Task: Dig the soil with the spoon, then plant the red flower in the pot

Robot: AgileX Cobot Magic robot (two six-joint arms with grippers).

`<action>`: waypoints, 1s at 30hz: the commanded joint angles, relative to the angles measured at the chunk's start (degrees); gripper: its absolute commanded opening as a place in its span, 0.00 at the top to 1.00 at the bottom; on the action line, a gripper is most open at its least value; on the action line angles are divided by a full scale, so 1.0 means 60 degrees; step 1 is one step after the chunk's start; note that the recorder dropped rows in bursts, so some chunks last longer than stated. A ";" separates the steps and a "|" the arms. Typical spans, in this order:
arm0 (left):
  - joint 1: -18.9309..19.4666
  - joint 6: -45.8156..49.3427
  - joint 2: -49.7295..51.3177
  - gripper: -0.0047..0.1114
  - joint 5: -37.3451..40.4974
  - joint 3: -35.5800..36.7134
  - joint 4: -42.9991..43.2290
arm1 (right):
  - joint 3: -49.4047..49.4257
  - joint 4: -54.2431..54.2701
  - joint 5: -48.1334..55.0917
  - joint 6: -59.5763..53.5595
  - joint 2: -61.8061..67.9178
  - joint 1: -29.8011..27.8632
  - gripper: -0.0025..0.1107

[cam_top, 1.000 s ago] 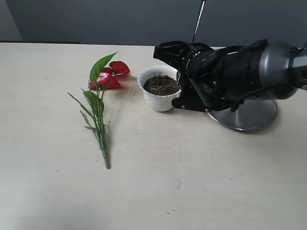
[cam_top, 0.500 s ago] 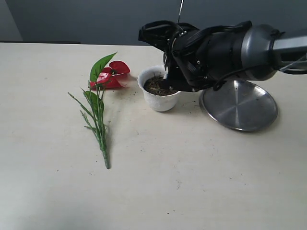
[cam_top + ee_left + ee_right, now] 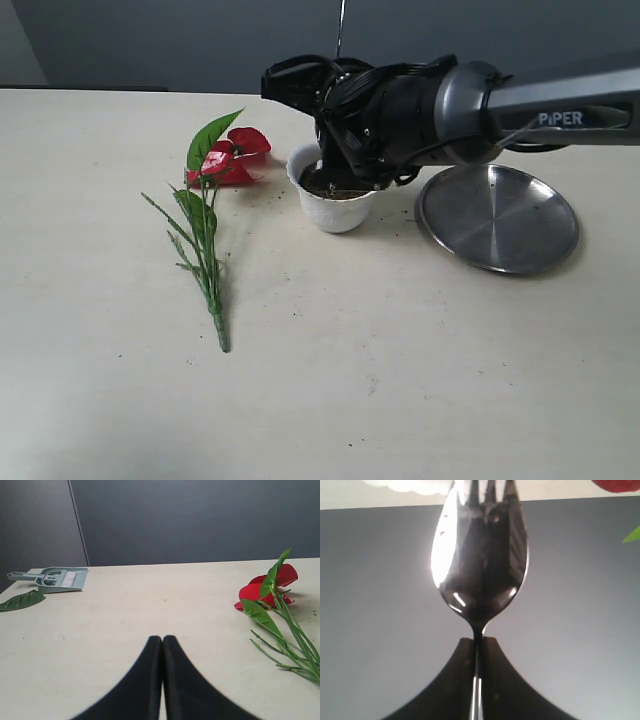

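Silver spoon (image 3: 479, 555) pinched in right gripper (image 3: 479, 641) — at pot (image 3: 335, 212).

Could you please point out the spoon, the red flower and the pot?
spoon (image 3: 480, 565), right wrist view, its bowl.
red flower (image 3: 250, 141), exterior view, the red bloom.
pot (image 3: 330, 213), exterior view, its white side.

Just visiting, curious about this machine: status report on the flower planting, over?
Right gripper shut on spoon, tines down at the white pot. Left gripper shut, empty. Red flower lying on table, not planted. Steel plate beside pot, not blocking.
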 commanded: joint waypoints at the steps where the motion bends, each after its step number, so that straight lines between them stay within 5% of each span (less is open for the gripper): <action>1: 0.0006 -0.0020 -0.0049 0.96 0.0018 0.0049 -0.0019 | -0.0146 -0.0100 0.0092 -0.0261 0.0170 -0.0109 0.98; 30: 0.0006 -0.0020 -0.0049 0.96 0.0018 0.0049 -0.0019 | -0.0357 -0.0100 -0.0739 -0.0844 0.0757 -0.0647 0.98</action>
